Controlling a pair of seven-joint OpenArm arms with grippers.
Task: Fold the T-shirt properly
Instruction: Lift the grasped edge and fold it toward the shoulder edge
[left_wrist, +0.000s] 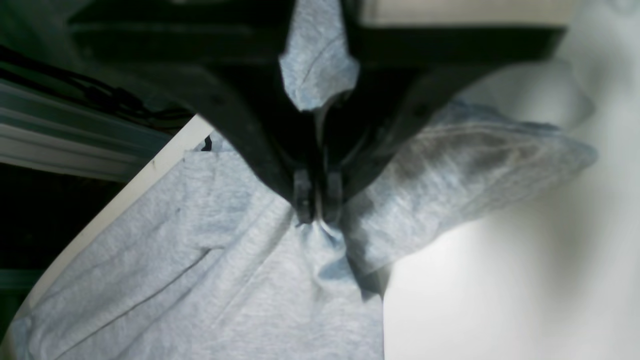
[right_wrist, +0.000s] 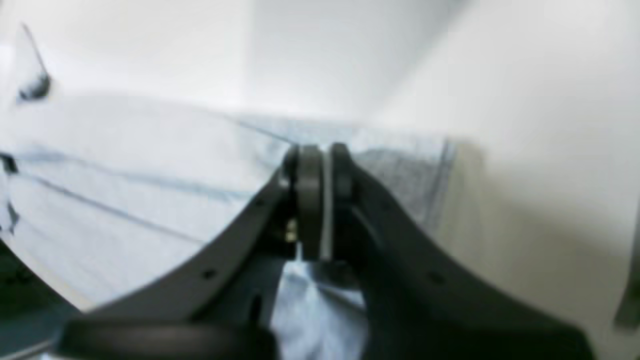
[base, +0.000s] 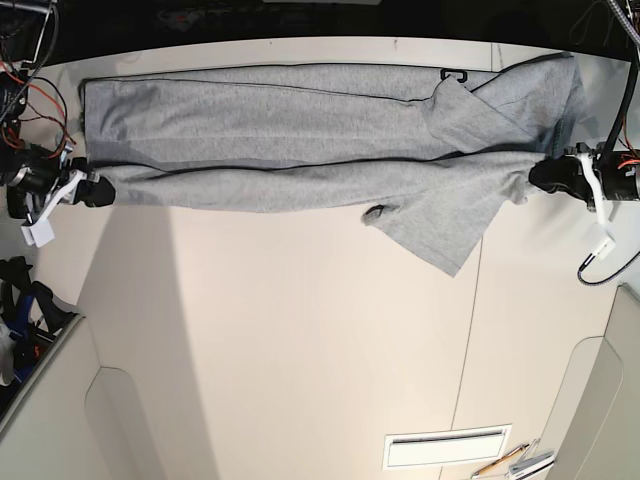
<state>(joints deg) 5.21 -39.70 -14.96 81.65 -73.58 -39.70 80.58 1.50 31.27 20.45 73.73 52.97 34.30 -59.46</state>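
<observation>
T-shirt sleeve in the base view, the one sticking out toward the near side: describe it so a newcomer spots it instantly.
On the pale table, find the long grey T-shirt stretched between the two grippers. From its near edge, closer to the left gripper, hangs a grey flap, the sleeve. It alone juts out onto bare tabletop, ending in a pointed corner.

Black arms (base: 40, 180), red cables (base: 50, 105).

bright tabletop, soft shadows, right wrist view blurred
</observation>
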